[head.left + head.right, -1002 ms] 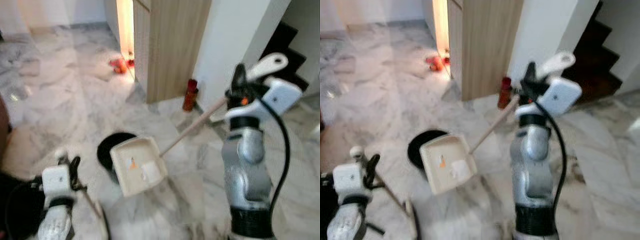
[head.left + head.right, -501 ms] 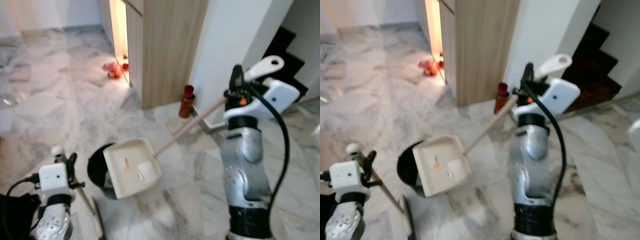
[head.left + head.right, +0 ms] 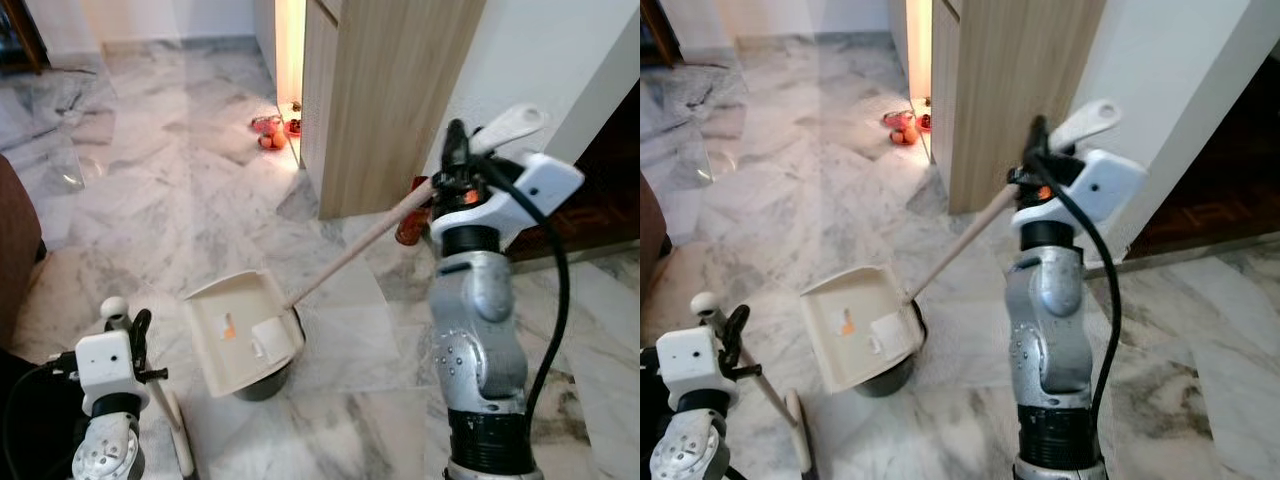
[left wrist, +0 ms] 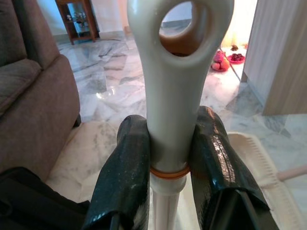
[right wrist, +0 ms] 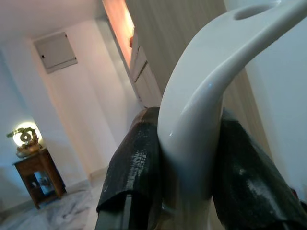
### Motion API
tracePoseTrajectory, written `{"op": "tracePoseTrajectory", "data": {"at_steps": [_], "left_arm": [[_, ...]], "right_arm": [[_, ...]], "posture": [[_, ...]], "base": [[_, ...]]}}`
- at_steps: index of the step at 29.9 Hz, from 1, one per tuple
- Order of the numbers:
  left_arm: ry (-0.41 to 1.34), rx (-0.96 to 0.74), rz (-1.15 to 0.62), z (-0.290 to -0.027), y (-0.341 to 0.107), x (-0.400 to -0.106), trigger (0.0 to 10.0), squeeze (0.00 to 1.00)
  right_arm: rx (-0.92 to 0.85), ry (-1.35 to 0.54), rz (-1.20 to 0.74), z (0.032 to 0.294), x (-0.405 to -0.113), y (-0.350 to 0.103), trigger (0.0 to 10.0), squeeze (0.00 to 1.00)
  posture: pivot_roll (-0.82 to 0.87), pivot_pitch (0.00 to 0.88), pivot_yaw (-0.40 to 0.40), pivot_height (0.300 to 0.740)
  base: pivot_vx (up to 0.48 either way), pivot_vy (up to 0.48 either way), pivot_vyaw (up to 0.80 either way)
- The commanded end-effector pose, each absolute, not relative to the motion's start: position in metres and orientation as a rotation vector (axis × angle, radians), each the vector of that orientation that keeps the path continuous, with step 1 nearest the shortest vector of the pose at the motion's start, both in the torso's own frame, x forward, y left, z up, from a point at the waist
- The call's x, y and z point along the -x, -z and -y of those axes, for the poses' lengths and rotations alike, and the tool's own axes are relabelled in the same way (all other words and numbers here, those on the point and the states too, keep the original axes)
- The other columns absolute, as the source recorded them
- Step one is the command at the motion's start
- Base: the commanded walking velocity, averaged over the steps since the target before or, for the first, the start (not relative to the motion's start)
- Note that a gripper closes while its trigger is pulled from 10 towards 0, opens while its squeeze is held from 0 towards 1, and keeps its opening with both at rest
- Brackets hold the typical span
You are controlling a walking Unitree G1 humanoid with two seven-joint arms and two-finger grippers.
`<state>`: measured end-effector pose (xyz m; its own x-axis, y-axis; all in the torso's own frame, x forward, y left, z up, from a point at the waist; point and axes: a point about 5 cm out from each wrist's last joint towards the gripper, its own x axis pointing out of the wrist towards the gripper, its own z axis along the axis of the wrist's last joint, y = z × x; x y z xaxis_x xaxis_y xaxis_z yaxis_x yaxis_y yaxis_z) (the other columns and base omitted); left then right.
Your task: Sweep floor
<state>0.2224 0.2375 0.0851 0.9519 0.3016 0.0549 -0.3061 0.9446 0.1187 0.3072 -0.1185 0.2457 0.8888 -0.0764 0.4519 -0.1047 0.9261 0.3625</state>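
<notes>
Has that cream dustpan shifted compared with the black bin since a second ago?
Yes. The dustpan sat beside the black bin, which showed at its left; now it lies over the bin, covering most of it.

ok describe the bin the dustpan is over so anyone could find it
Start at the wooden cabinet and come down across the marble floor toward the robot. The bin is the small dark round container under the cream dustpan, on the pale tiles.
</notes>
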Motion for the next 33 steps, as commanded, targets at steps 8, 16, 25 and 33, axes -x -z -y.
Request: {"op": "tracePoseTrajectory", "data": {"at_steps": [8,16,25,33], "left_arm": [[-0.317,-0.129,0.060,-0.2374,-0.0896,-0.2212,10.0,0.00],[-0.311,-0.129,0.064,-0.2355,-0.0902,-0.2228,10.0,0.00],[-0.312,-0.125,0.059,-0.2362,-0.0905,-0.2221,10.0,0.00],[-0.292,-0.137,0.059,-0.2345,-0.0913,-0.2231,10.0,0.00]], "right_arm": [[-0.406,-0.002,0.525,0.1233,-0.3035,-0.2542,10.0,0.00],[-0.411,0.003,0.520,0.1243,-0.3029,-0.2533,10.0,0.00],[-0.416,0.003,0.513,0.1233,-0.3028,-0.2523,10.0,0.00],[-0.421,0.005,0.508,0.1226,-0.3021,-0.2513,10.0,0.00]], "posture": [[0.08,0.094,-0.046,0.740],[0.07,0.099,-0.046,0.740],[0.08,0.106,-0.045,0.740],[0.08,0.109,-0.040,0.740]], "base": [[0.000,0.050,0.00],[0.000,0.336,0.00],[0.000,0.157,0.00],[0.000,0.214,0.00]]}}
